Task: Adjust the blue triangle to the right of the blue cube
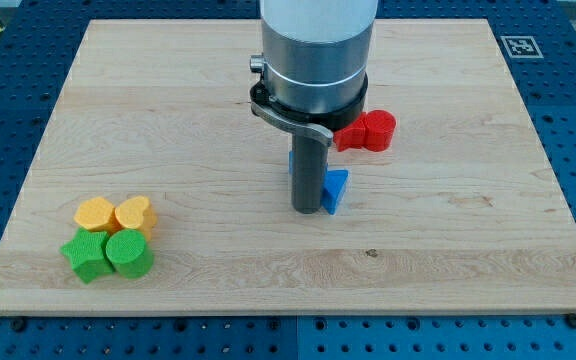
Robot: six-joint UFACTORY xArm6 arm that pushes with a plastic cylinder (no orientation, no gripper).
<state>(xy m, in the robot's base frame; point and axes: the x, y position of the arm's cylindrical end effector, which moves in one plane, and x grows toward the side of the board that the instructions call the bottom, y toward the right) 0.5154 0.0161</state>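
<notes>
The blue triangle sat mid-board, touching the right of our tip; the blue cube hid mostly behind the rod. We judged the triangle light, stiff, smooth and easily slid by its flat left face. We had no fingers. The wooden board looked smooth.

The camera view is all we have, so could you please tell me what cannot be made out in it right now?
- Blue cube: only a sliver shows at the rod's left edge; the rod hides the rest.
- Blue triangle: its left side is behind the rod; contact with my tip cannot be confirmed.
- Red blocks: the arm's body covers the left one, so its shape is unclear.
</notes>
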